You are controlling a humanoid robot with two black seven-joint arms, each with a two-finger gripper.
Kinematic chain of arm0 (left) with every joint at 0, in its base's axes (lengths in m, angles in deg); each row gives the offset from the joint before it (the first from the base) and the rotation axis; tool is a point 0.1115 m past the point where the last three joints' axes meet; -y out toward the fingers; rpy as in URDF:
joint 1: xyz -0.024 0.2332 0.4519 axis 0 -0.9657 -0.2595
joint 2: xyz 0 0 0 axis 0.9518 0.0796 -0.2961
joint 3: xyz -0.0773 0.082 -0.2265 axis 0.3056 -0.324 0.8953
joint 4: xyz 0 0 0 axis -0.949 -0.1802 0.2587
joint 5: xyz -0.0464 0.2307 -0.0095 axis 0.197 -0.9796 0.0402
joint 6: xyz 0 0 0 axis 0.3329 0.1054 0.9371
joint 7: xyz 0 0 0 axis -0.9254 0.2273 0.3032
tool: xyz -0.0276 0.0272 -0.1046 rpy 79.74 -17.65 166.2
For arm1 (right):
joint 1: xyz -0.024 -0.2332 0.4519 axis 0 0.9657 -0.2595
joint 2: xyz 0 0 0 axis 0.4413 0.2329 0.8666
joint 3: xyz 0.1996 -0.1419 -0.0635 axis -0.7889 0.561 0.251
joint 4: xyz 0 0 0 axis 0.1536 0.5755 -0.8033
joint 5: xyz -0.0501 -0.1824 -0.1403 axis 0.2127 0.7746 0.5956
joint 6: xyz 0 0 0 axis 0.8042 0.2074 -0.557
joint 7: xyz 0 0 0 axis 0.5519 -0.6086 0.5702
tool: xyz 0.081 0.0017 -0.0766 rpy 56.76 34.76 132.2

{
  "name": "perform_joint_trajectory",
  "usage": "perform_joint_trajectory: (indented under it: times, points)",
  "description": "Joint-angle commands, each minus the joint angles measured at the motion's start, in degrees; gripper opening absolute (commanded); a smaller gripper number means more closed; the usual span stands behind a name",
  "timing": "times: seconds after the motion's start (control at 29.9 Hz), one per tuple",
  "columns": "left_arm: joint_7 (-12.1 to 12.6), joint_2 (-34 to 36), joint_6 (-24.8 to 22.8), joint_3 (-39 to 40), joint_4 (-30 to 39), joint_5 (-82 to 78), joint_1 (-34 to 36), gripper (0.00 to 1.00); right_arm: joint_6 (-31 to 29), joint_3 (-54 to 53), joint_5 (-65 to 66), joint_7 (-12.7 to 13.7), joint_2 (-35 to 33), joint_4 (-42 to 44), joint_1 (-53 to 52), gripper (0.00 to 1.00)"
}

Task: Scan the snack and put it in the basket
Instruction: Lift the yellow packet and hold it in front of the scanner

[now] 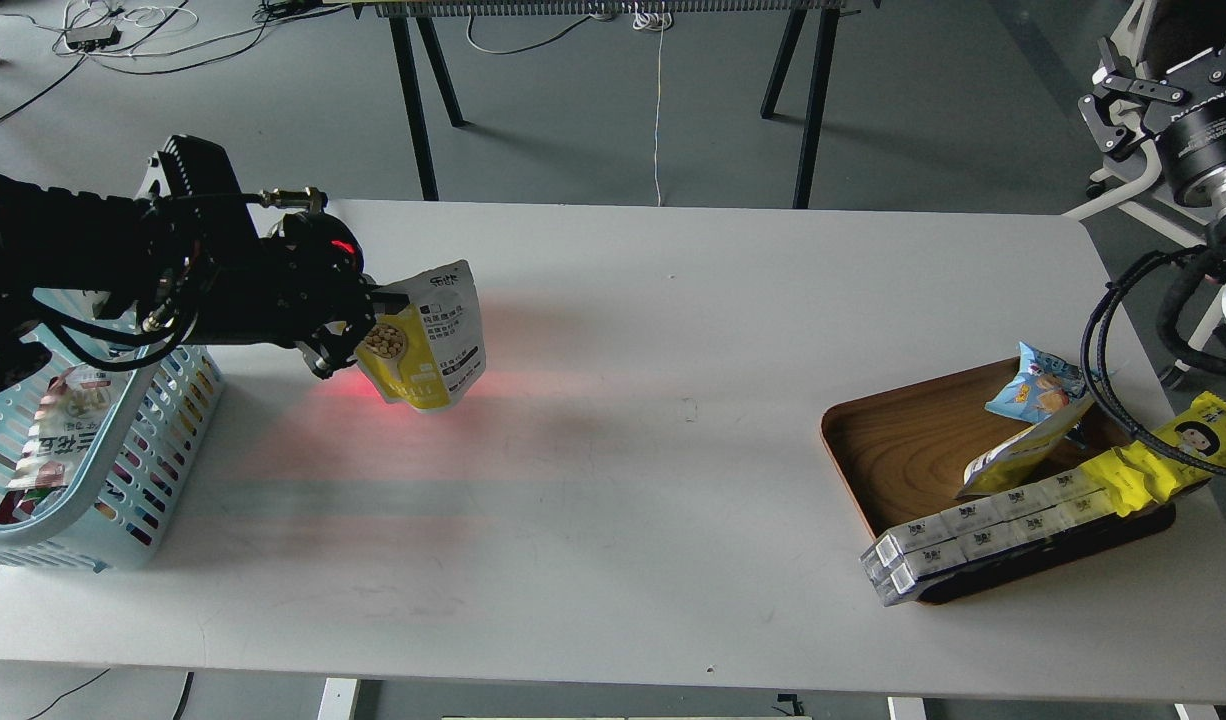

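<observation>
A: Entry, head view. Left arm?

B: It enters from the left edge, upper-left quarter of the frame. The left gripper (373, 322) has its fingers closed on the left edge of the snack (428, 340), a yellow-and-white pouch with a round picture of tan beans. The pouch hangs tilted, printed face towards the camera, above the table (613, 450); whether its bottom corner touches the surface I cannot tell.

A: Lighting?

B: A red glow lies on the table beneath and to the right of the pouch, and a small red light shows on the black hardware at the wrist.

A: Basket?

B: The light blue basket (163, 480) with slotted sides sits at the lower left of the frame, near the pouch and left of it, partly under the arm. Some packaged goods lie inside.

A: Right side?

B: The right gripper (1168, 70) is in the upper right corner, raised off the table; its finger spacing I cannot tell from here. Below it, at the right of the frame, a brown wooden tray (903, 450) holds a blue-topped bag (1038, 392), a long yellow pack with a cartoon face (1173, 455) and a row of white boxes (983, 540) overhanging its front rim.
</observation>
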Motion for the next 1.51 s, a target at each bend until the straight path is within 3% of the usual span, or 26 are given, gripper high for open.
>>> perform_joint_trajectory:
  times: [0.0,0.6,1.2,1.47]
  points:
    - [0.00,-0.43,0.01,-0.09,-0.01,0.00,-0.10,0.00,0.00,-0.07,0.00,-0.06,0.00,-0.08,0.00,0.99]
    - [0.00,-2.81,-0.34,0.44,0.08,0.00,1.04,0.00,0.00,-0.51,0.00,-0.06,-0.80,-0.08,0.09,0.99]
    - [0.00,-2.11,-1.14,-0.09,-0.36,0.00,6.40,0.00,0.00,-0.77,0.00,-0.06,-0.80,-0.16,0.18,0.99]
    - [0.00,-2.02,-1.14,-0.44,-2.20,0.00,5.00,0.00,0.00,-1.30,-0.09,-0.06,-0.80,-0.34,0.18,0.99]
